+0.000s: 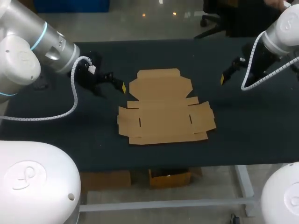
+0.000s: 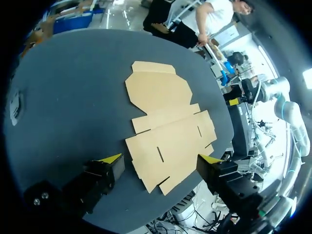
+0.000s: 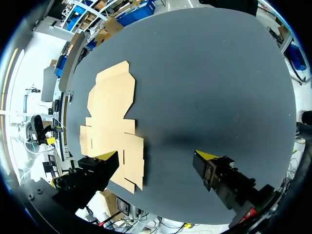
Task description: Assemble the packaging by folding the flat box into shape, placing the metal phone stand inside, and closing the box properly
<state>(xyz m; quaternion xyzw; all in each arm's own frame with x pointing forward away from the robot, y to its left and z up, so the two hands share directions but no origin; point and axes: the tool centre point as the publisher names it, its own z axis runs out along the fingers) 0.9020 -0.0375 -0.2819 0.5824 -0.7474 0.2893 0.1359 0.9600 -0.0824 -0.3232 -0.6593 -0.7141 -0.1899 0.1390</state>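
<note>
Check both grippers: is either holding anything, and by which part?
Nothing is held. The left gripper and right gripper are both open, clear of the flat brown cardboard box blank lying on the black table.

I see the cardboard box [image 1: 164, 112] lying fully flat and unfolded near the middle of the dark bench [image 1: 243, 126]. It is plain brown with its flaps spread out. Two short slits cut the wide panel, and the narrower tabbed panel points toward the far edge.
</note>
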